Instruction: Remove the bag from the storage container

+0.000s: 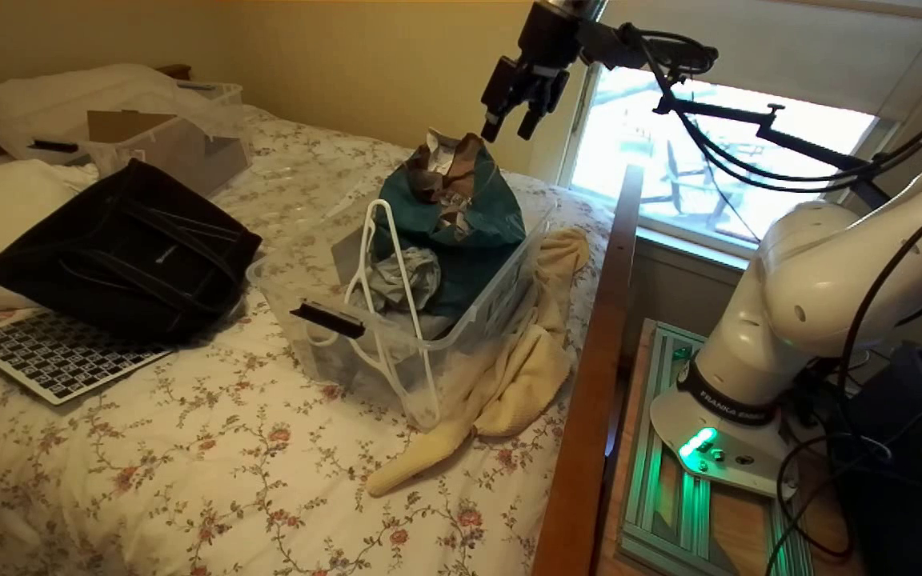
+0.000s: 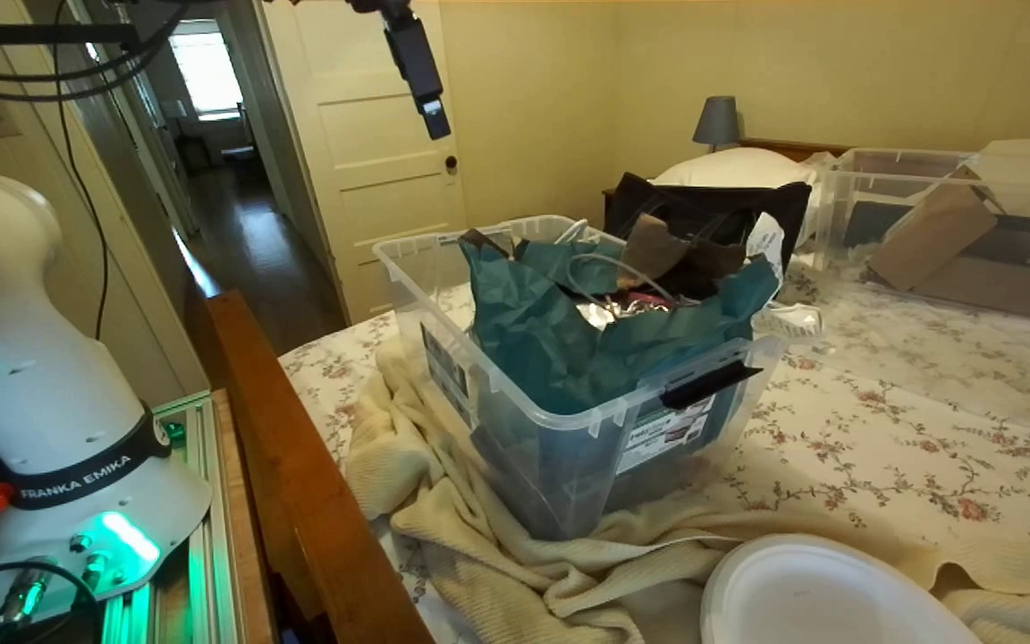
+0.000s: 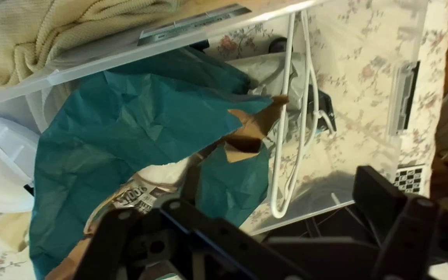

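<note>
A crumpled teal paper bag [image 1: 405,204] with a torn brown rim stands in a clear plastic storage container [image 1: 497,308]. The bag [image 2: 542,349] and container [image 2: 560,487] also show in the other exterior view, and the bag [image 3: 130,116] fills the left of the wrist view. Foil-like and printed items show inside the bag. A white hanger [image 3: 279,155] and a grey crumpled item [image 1: 409,280] are beside it in the container. My gripper [image 1: 511,128] is open and empty, high above the container and apart from the bag. Its fingers [image 3: 280,182] are spread in the wrist view.
A black bag [image 1: 133,248] lies on the bed over a checkered board [image 1: 61,360]. A cream blanket [image 1: 521,376] lies along the container. A wooden bed rail [image 1: 589,400] runs beside the robot. More clear containers [image 2: 926,188] and a white tub [image 2: 819,595] are on the bed.
</note>
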### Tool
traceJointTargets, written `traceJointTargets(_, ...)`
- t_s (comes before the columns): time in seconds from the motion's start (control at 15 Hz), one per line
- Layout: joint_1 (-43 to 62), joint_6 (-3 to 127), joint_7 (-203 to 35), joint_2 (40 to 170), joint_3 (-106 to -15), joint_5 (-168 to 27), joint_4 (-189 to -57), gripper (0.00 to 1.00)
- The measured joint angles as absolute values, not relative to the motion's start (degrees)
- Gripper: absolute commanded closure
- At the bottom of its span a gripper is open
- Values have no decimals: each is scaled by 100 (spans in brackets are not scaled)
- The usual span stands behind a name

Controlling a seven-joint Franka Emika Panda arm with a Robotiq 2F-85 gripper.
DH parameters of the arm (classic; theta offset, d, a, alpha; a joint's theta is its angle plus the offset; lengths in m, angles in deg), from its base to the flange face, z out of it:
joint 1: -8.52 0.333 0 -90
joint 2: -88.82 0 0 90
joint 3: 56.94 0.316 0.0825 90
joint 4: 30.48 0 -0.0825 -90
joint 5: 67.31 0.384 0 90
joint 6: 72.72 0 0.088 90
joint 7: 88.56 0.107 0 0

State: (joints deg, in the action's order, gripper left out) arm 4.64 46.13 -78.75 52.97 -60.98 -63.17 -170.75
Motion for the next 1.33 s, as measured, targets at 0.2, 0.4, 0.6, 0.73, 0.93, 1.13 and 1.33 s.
traceJointTargets(0.2,156,5149,-7116,5684,-5878,-6350,-17013,0)
traceJointTargets(0.4,-188,5624,-6330,6000,-5652,-6498,-16970,0)
traceJointTargets(0.6,-560,5931,-5475,6188,-5447,-6858,-16968,0)
traceJointTargets(0.73,-807,5981,-4859,6256,-5326,-7202,-16967,0)
traceJointTargets(0.93,-1115,5960,-3889,6340,-5196,-7774,-16963,0)
traceJointTargets(1.13,-1290,5738,-2930,6486,-5116,-8295,-16911,0)
traceJointTargets(1.33,-1267,5447,-2474,6681,-5120,-8441,-16779,0)
